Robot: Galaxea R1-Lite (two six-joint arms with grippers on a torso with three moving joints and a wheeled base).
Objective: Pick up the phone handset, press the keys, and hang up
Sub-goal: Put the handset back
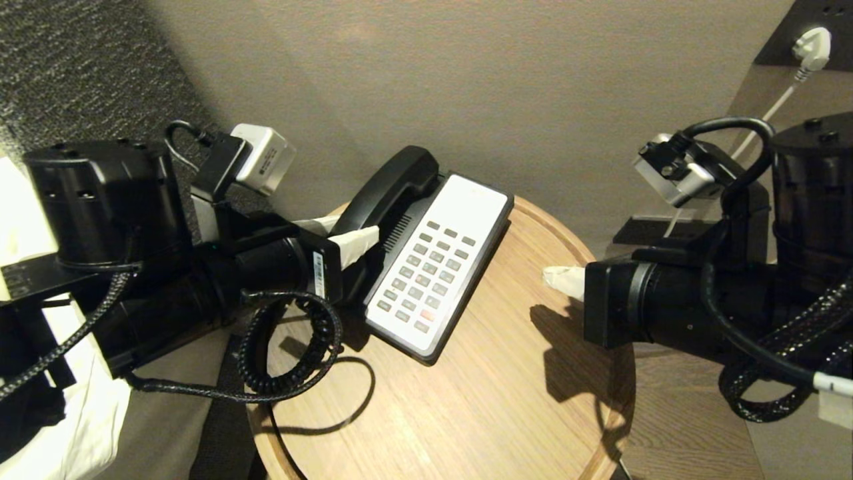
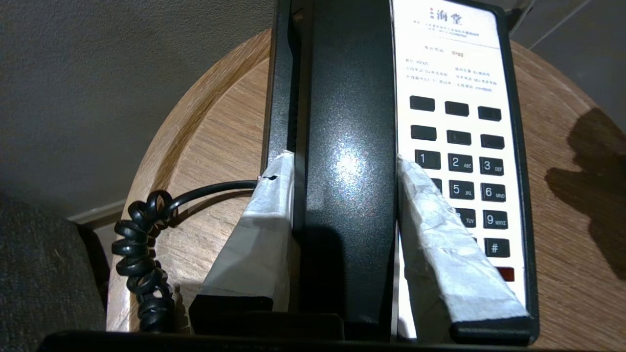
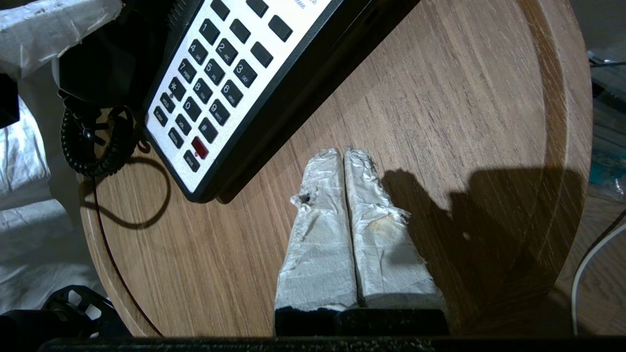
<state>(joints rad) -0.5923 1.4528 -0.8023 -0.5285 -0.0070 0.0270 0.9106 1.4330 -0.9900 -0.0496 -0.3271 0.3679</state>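
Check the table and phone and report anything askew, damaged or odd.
Nothing looks damaged or spilled. The phone base lies at a slant on the round table, the coiled cord hangs over the table's edge, and the left gripper clamps the phone handset. The right gripper is shut above bare wood.

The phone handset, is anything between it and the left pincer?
No, nothing visible. The left pincer already has one taped finger on each side of the phone handset, pressed against it. The handset looks to lie on the phone base. The right pincer is shut above the table.
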